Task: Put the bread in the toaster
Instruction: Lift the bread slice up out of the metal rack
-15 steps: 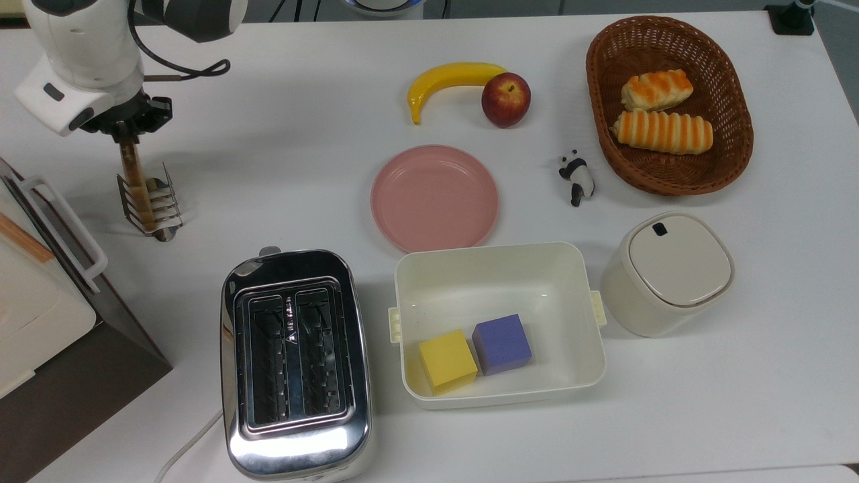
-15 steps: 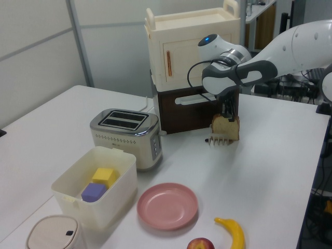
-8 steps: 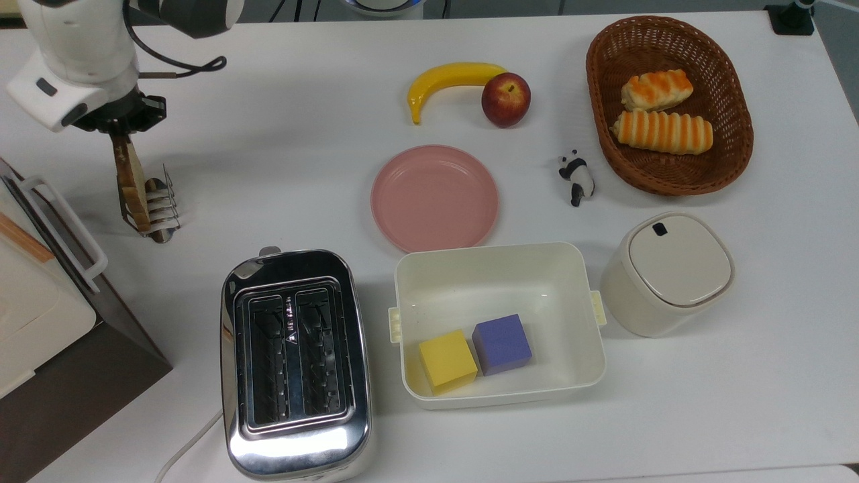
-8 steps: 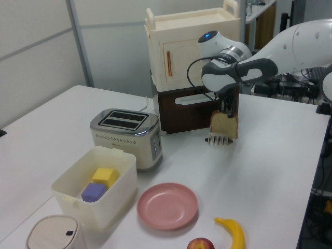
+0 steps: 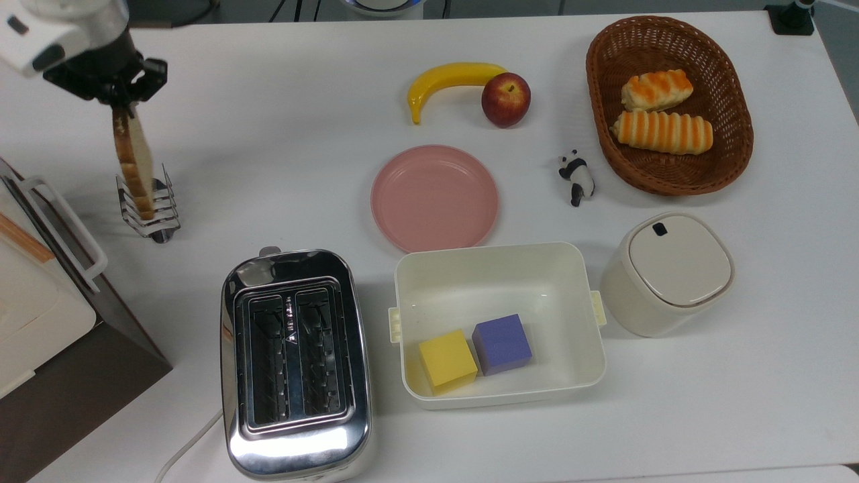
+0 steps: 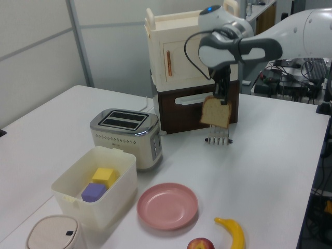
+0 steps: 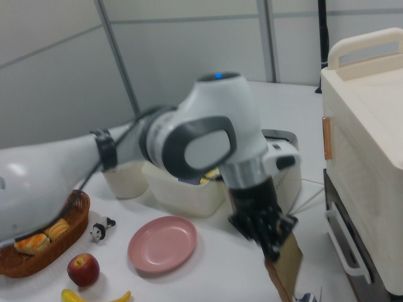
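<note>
One slice of bread (image 5: pixel 132 161) hangs from the gripper (image 5: pixel 119 100) in the top view, the jaws clamped on its upper edge. It hangs above the wire toast rack (image 5: pixel 151 208), its lower end over the rack's wires. Taking the toaster (image 5: pixel 295 362) as landmark, the bread is well apart from it, toward the top view's upper left, with bare white table (image 5: pixel 282 168) between them. The toaster's two black slots run lengthwise up and down the top view, and the slice seen edge-on runs much the same way, so I judge little turning is needed; the move ahead is mostly a carry across to a slot, then a lowering. The cream box (image 5: pixel 500 322) with a yellow and a purple cube sits just beside the toaster on the top view's right.

In the left view the bread (image 6: pixel 216 112) shows its broad tan face with dark crust, hanging downward from the gripper (image 6: pixel 224 97) and lifted free of the rack (image 6: pixel 218 139) below it. The toaster (image 6: pixel 125 136) lies to the left view's left of the bread and lower, in front of the brown and cream cabinet (image 6: pixel 192 62). The pink plate (image 6: pixel 167 205) lies nearer the camera than the toaster.

In the right view the gripper (image 7: pixel 272 242) points down with the bread (image 7: pixel 288 267) tilted beneath it; the toaster (image 7: pixel 283 165) sits behind the arm, largely hidden by it.
</note>
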You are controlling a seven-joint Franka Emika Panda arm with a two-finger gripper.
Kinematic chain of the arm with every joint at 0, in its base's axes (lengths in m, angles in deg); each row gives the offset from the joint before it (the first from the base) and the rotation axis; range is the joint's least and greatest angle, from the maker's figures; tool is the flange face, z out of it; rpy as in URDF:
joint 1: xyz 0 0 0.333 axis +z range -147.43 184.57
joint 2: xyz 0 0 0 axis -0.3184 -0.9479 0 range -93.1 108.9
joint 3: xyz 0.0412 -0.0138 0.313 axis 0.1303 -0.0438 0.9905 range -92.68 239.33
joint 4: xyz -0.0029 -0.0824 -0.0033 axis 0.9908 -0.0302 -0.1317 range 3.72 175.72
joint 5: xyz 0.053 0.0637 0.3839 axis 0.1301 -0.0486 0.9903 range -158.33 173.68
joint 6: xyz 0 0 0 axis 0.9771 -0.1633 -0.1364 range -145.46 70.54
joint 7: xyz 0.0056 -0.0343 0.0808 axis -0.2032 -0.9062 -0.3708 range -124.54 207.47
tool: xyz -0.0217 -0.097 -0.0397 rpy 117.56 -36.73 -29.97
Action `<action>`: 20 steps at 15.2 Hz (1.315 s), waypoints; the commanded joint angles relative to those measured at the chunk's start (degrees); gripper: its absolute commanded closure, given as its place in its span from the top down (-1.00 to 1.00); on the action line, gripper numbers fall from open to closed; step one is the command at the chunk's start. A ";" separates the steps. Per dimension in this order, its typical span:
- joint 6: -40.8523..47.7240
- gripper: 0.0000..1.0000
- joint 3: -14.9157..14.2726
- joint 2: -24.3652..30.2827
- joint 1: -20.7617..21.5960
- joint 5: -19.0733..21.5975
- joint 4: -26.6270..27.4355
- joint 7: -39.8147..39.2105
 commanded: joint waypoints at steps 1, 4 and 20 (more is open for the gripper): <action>2.48 -1.00 -0.28 2.48 2.27 5.12 -2.08 -0.21; 2.48 -1.00 -0.37 4.51 2.80 8.55 -3.13 2.07; -9.19 -1.00 0.25 3.90 9.39 17.00 -10.43 17.62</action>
